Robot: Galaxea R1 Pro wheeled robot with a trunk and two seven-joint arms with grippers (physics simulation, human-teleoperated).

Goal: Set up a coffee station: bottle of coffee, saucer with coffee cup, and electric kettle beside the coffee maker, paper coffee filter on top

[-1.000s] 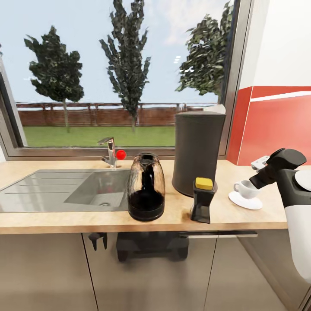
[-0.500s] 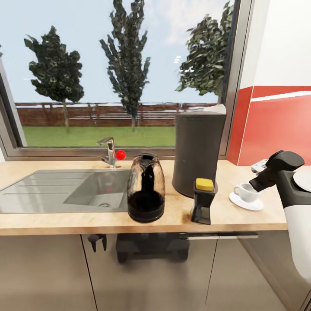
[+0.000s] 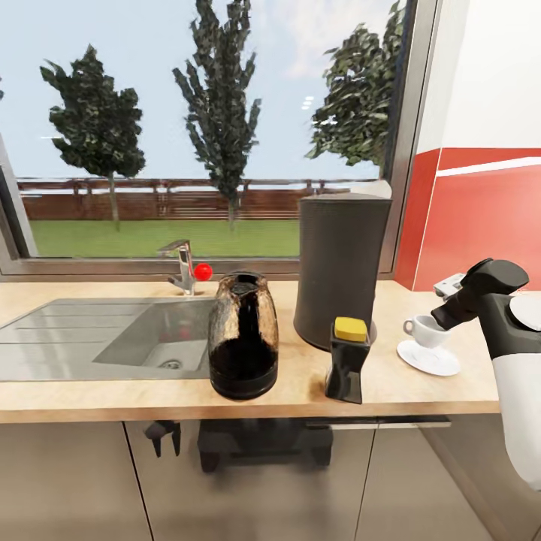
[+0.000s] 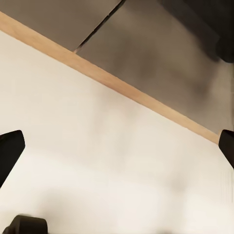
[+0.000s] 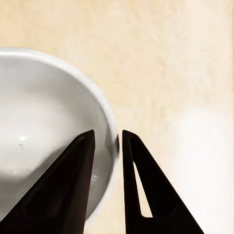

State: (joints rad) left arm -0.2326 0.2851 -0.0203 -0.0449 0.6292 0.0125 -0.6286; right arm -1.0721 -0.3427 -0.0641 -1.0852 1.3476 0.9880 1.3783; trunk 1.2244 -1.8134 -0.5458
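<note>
- Since a moment ago the whole head view has shifted — the camera moved, and the cup rose off its saucer.
- Right gripper [image 5: 107, 146] pinches the coffee cup [image 3: 425, 330] by its rim, one finger inside, one outside.
- Thin, hard, slick, breakable — the rim suits a gentle grip.
- Cup is held just above the saucer [image 3: 429, 359], right of the coffee maker [image 3: 342, 268].

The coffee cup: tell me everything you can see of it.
The cup is small, plain white and glossy, like ceramic, with one handle on the side toward the coffee maker. It is held upright just above the white saucer, on the countertop to the right of the coffee maker. It looks empty in the right wrist view. The right gripper straddles its rim, one finger inside and one outside, closed on the wall.
</note>
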